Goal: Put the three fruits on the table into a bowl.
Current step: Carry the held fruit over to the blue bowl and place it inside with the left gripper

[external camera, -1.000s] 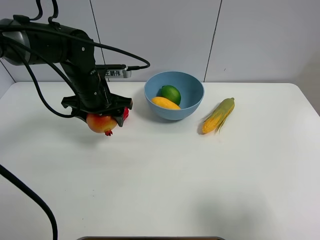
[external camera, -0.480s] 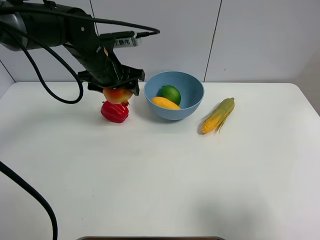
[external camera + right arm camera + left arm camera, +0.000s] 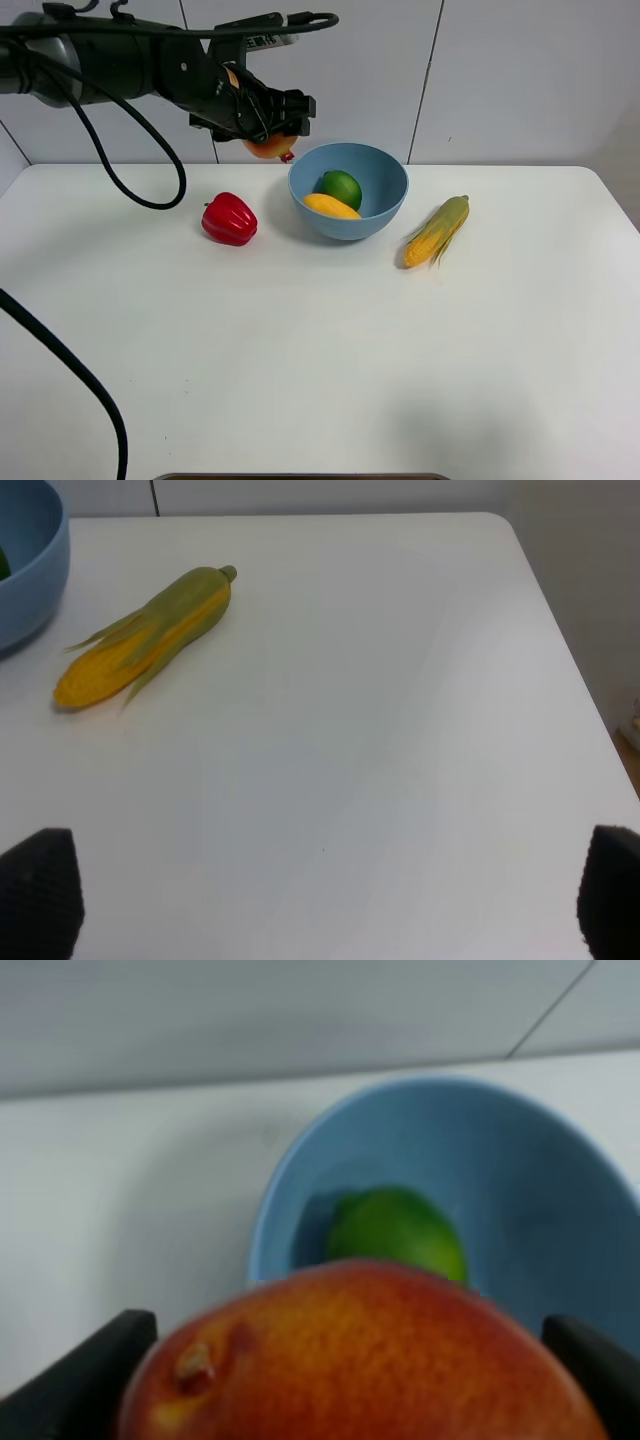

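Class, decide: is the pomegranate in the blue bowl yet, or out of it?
Out. The left tool holds the pomegranate in the air beside the bowl's rim; only the lime and mango lie inside.

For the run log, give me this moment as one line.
left gripper: shut on pomegranate, raised beside bowl | in bowl: lime, mango | right gripper: open, empty
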`<state>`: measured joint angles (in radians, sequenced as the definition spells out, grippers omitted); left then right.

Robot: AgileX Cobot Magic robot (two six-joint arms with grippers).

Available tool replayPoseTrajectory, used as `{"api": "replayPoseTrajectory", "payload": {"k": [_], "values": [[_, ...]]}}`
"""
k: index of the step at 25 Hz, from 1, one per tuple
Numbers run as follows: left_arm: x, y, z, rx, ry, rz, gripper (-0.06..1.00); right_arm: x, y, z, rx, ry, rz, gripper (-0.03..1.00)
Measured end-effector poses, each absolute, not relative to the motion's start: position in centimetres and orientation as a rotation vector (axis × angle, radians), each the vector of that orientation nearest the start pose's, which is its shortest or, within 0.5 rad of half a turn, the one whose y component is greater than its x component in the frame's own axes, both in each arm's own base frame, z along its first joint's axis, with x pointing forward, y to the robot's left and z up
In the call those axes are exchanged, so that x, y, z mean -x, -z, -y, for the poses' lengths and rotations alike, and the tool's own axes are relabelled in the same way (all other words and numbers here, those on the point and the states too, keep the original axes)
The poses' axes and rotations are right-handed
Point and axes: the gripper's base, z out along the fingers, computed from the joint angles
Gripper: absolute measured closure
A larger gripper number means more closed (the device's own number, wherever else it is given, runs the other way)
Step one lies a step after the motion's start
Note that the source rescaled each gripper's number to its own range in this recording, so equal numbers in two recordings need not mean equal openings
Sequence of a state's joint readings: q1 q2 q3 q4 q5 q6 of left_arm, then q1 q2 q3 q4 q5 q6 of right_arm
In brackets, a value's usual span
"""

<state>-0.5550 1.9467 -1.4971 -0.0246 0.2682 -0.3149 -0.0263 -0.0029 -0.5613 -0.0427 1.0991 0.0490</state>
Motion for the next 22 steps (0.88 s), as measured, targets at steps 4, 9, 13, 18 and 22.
{"api": "replayPoseTrajectory", "payload": {"k": [4, 9, 13, 18, 22], "values": [[-39.4, -23.6, 25.4, -0.255, 0.538, -2.149, 0.93, 1.5, -29.1, 0.3, -0.081, 0.036, -2.016, -0.03], [-39.7, -21.3, 27.0, -0.275, 0.569, -2.101, 0.93, 1.5, -29.1, 0.3, -0.081, 0.036, -2.016, -0.03], [-39.8, -19.6, 27.9, -0.273, 0.586, -2.104, 0.93, 1.5, -29.1, 0.3, -0.081, 0.036, -2.016, -0.03], [-39.8, -18.2, 28.3, -0.277, 0.587, -2.116, 0.93, 1.5, -29.1, 0.3, -0.081, 0.036, -2.016, -0.03], [-39.8, -18.0, 28.5, -0.279, 0.591, -2.108, 0.93, 1.5, -29.1, 0.3, -0.081, 0.036, -2.016, -0.03]]}}
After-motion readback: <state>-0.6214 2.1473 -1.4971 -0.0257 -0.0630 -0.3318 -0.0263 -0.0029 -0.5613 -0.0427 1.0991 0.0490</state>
